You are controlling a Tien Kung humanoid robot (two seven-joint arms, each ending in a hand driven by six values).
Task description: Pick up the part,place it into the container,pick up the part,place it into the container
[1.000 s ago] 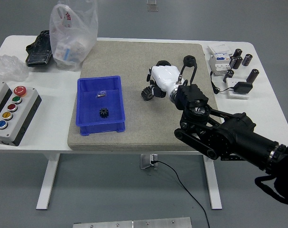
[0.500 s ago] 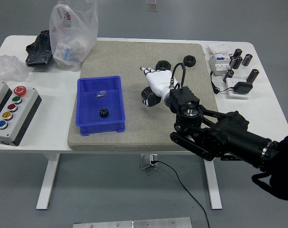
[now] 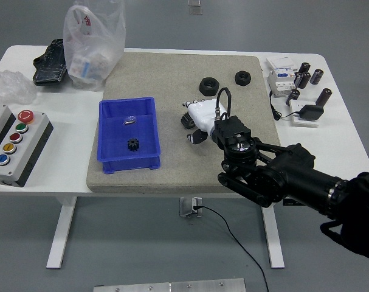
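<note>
A black gear [image 3: 185, 121] lies on the grey mat [image 3: 172, 73], right of the blue bin [image 3: 107, 140]. My right hand [image 3: 196, 121], white with dark fingertips, is lowered over this gear with its fingers open around it, and most of the gear is hidden beneath the palm. The gear still seems to rest on the mat. Inside the bin lie a second black gear [image 3: 134, 145] and a small clear bagged piece [image 3: 130, 120]. My left arm is out of view.
Two black nuts [image 3: 207, 85] [image 3: 243, 77] sit on the mat behind the hand. A plastic bag [image 3: 93, 42] and a black object [image 3: 50, 61] stand at the back left, a button box [image 3: 14, 137] at the left edge, and dark cylinders [image 3: 309, 76] and an adapter [image 3: 310, 112] at the right.
My right hand moved left and down from beside the nuts, spread its fingers over the gear, then dropped and kept them open around it. The far nuts are now uncovered.
</note>
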